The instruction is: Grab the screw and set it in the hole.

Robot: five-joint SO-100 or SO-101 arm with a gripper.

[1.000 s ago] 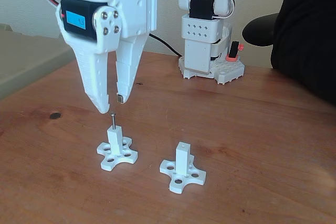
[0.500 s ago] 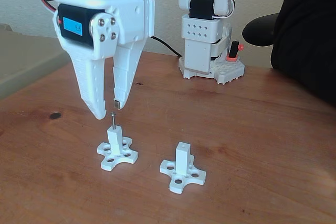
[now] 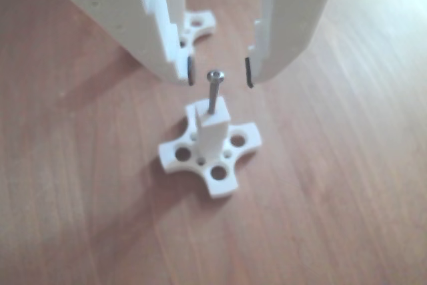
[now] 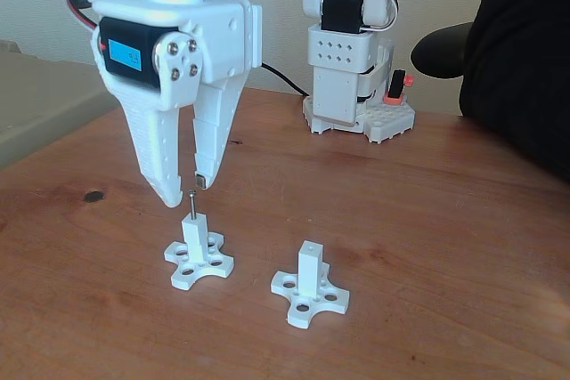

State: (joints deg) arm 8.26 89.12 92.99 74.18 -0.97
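I see the thin silver metal screw upright in the white square post's hole, frame centre; white two-finger gripper jaws apart, flanking its head without contact.

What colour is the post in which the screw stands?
White, like its cross-shaped base; the post shows best in the other view.

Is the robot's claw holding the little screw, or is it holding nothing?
Nothing. The gripper is open, a finger on each side of the screw, which stands in the white post.
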